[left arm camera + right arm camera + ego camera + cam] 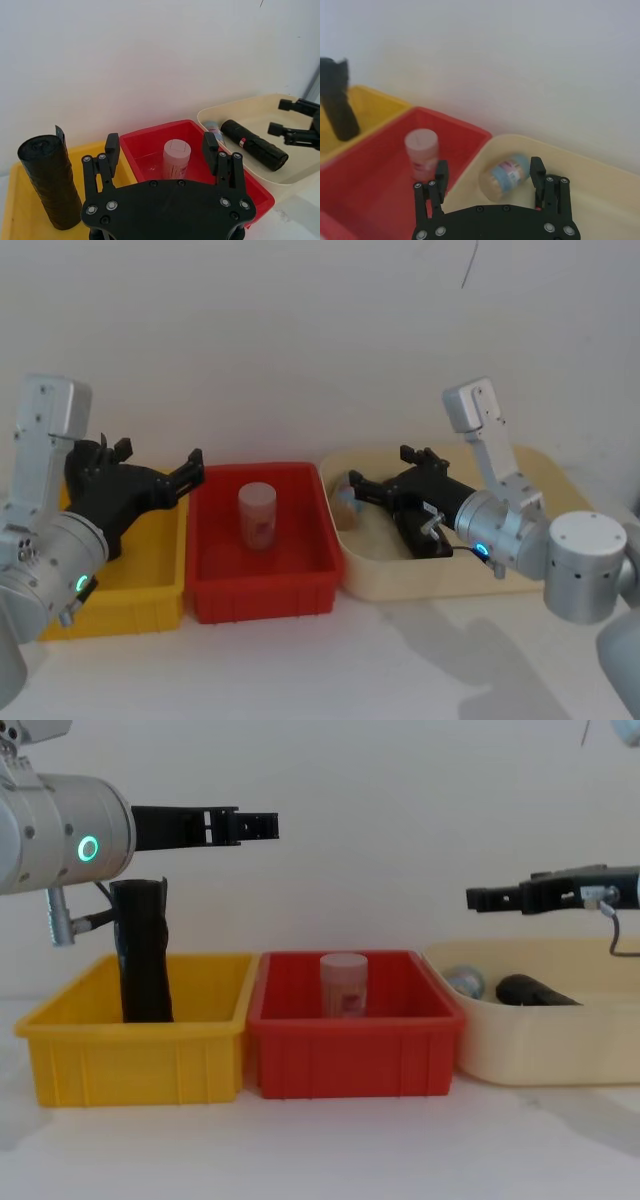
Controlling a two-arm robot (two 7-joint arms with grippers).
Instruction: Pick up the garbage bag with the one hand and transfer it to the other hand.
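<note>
Bag (pixel 252 145) lies flat in the cream tray (pixel 295 177), just below the right gripper's (pixel 480 898) released jaws and well apart from the left gripper's (pixel 255 823), also released, above the upright roll (pixel 47 180). Whichever jaws descend should straddle its middle, crosswise, before clenching.

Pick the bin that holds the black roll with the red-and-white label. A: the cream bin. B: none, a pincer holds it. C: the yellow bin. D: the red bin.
A: the garbage bag, its label showing, lies on its side in the cream bin beside a pale blue bottle, and the right pincer hovers open above it without touching.
</note>
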